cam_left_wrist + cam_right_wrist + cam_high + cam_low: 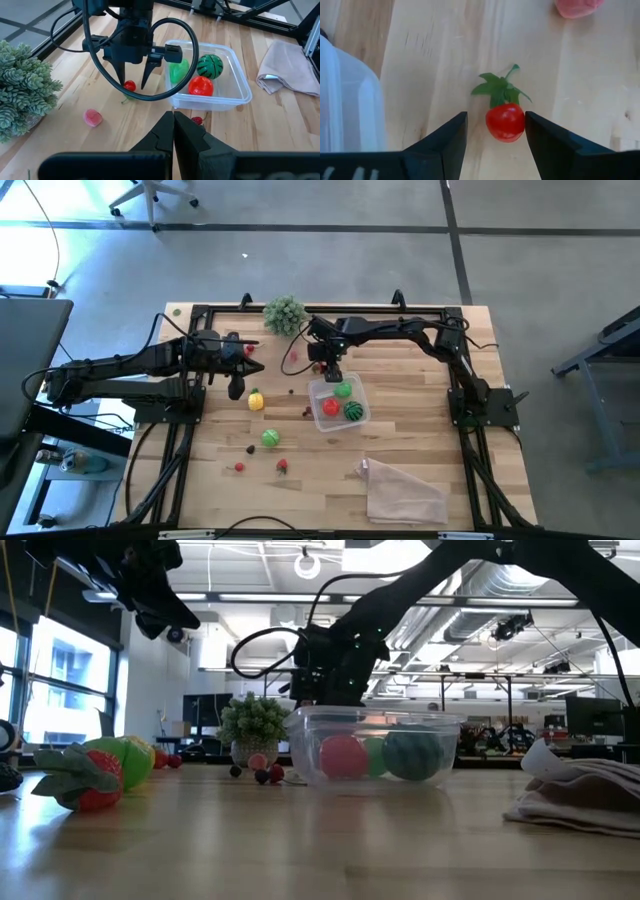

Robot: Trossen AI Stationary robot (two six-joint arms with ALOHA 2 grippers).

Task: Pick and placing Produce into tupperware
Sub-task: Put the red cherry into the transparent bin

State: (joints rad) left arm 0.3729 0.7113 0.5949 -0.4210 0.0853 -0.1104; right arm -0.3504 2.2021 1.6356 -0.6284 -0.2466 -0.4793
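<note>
Your right gripper (496,131) hangs just beside the clear tub (235,92), its fingers (445,137) spread around a small red tomato (505,121) on the desk (420,440). It may be touching one finger; you can't quite tell. Your left gripper (173,131) waits nearby, fingers clenched on nothing. The tub holds a red fruit (201,86), a green one (177,71) and a striped melon (209,66).
</note>
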